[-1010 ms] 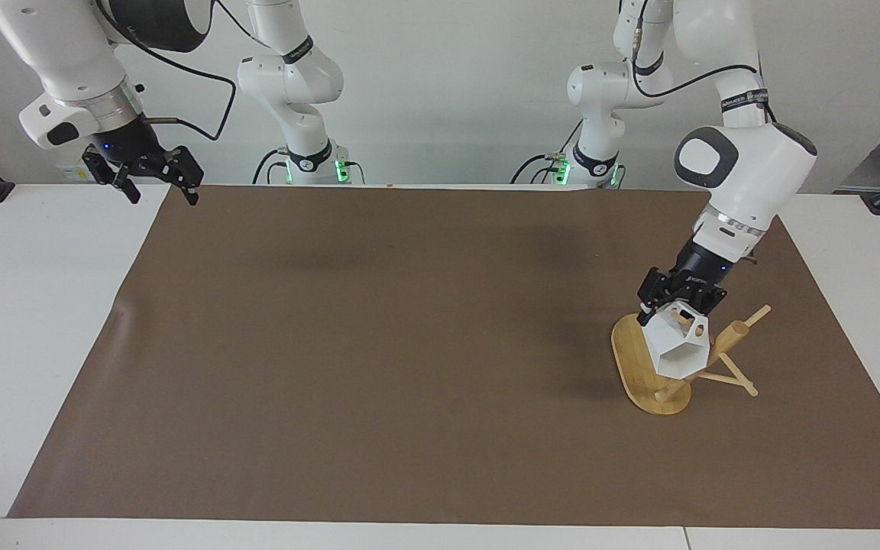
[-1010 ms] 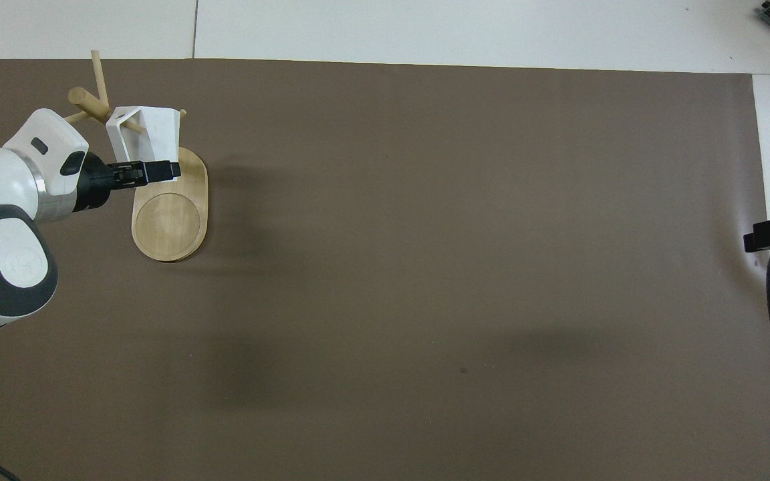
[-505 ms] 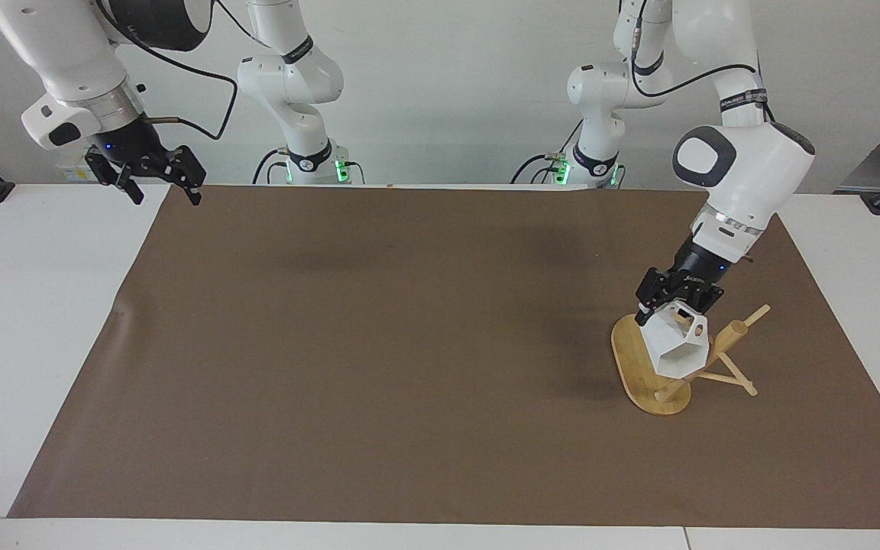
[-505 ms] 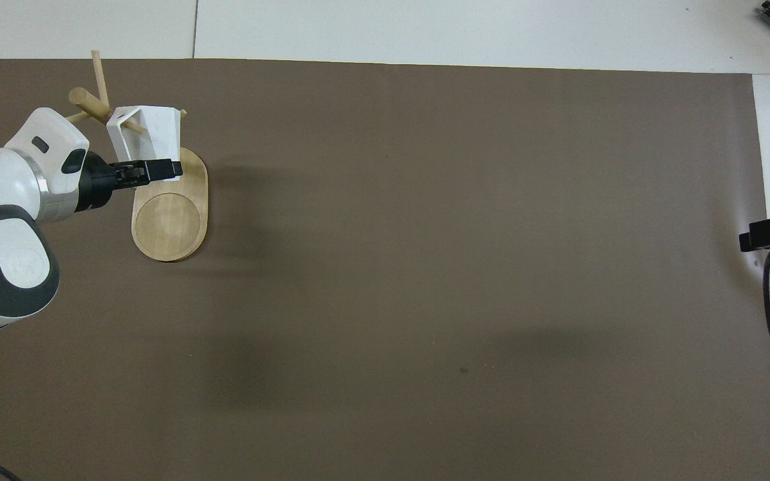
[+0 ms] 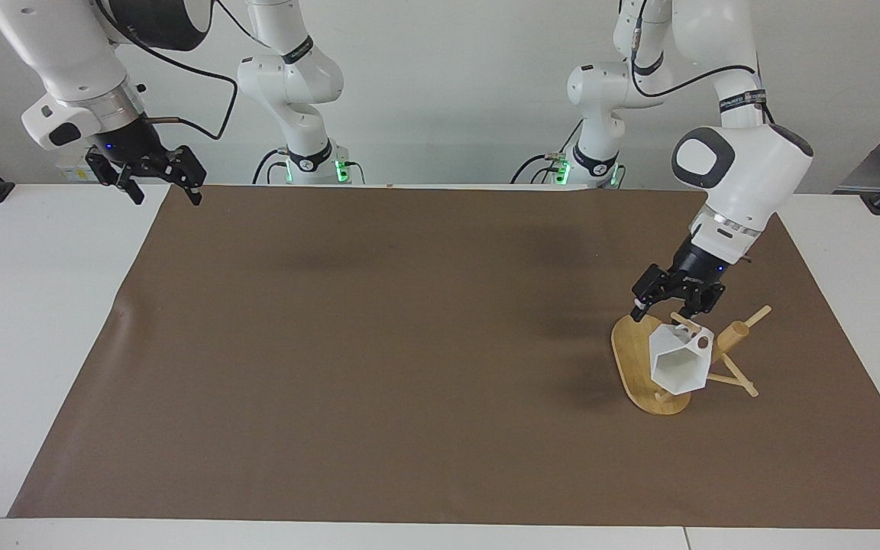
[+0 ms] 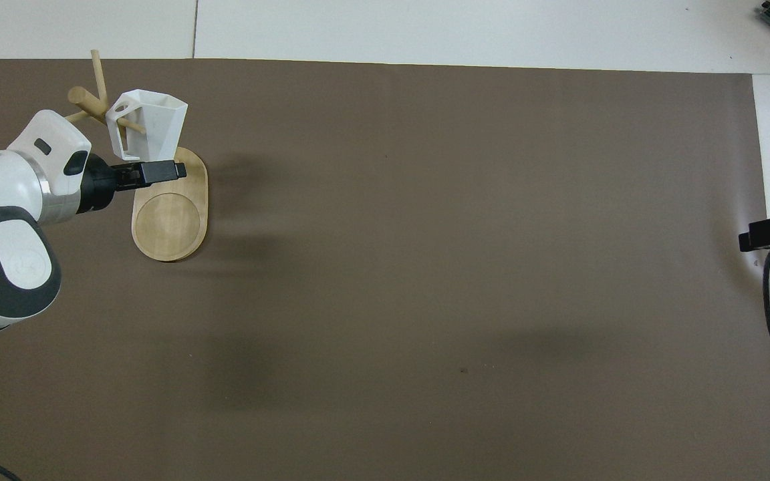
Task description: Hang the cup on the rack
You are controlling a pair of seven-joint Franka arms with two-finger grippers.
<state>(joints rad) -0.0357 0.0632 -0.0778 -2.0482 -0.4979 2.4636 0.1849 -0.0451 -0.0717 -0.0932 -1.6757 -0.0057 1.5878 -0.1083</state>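
Note:
The white faceted cup (image 5: 681, 365) (image 6: 151, 123) hangs by the hole in its handle on a thin peg of the bamboo rack (image 5: 629, 353) (image 6: 170, 220), at the left arm's end of the table. Its mouth faces away from the robots. My left gripper (image 5: 669, 310) (image 6: 158, 172) is open just above the cup's handle, and its fingers do not touch the cup. My right gripper (image 5: 165, 195) (image 6: 769, 232) waits open, holding nothing, in the air over the mat's corner by its own base.
A brown mat (image 5: 379, 344) covers most of the white table (image 5: 35, 321). Several more pegs (image 5: 755, 315) stick out of the rack's round post (image 5: 732, 334).
My left gripper opened and let go of the cup. The cup dropped a little and now hangs on the peg. The right arm barely moved.

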